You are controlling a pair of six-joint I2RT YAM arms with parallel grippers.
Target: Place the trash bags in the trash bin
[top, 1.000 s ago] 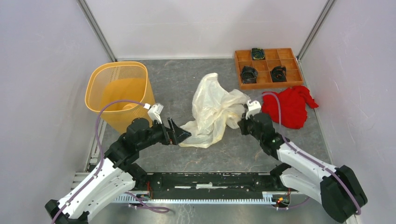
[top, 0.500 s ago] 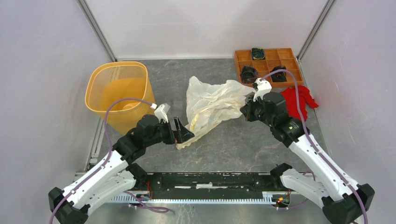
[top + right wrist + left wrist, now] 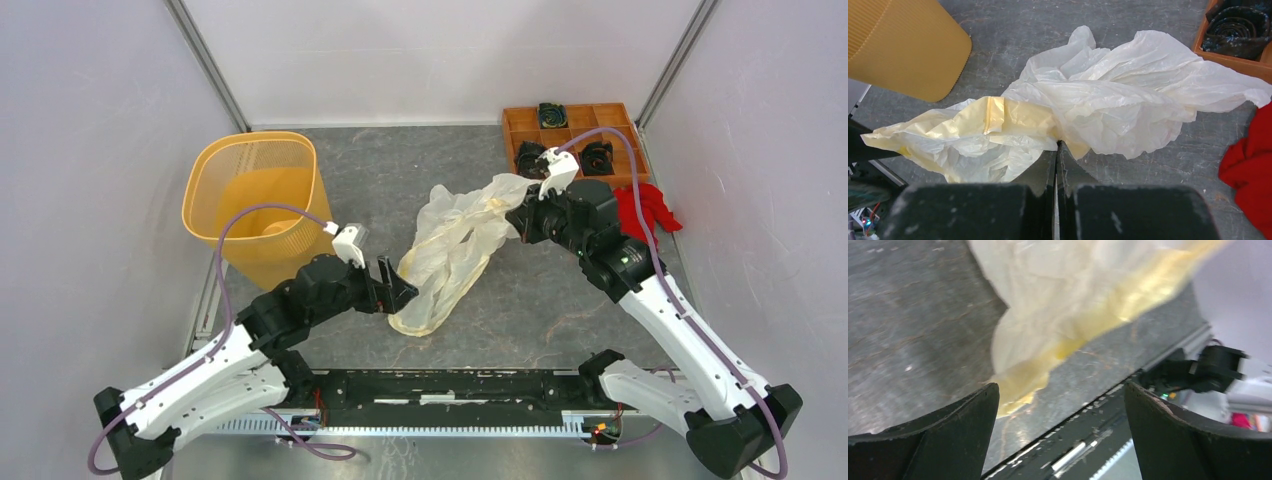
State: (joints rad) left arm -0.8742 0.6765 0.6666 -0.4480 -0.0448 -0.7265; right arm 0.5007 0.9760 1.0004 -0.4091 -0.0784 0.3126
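Grey counter (image 3: 380, 170) between pale walls, watched from overhead: hoisting the trash bags (image 3: 455, 240) up and to the far right with the right end effector (image 3: 518, 220), drawing what was a slumped heap a second ago into one long drape, with its tail trailing down towards the near edge. Bringing the left end effector (image 3: 397, 285) in just beside that tail, wide apart and gripping nothing. Leaving the trash bin (image 3: 255, 190) well off to the left, with nothing of the bags in it yet. Getting the plastic airborne, probably clearing the way for a carry across.

Switching to the left wrist: framing the blurred drape between spread fingers (image 3: 943, 435), hanging ahead of them, seemingly not touching.

Switching to the right wrist: pinching a fold of the bags between fingers pressed together, spreading the rest out ahead over the counter, beside a red cloth (image 3: 1248, 165).
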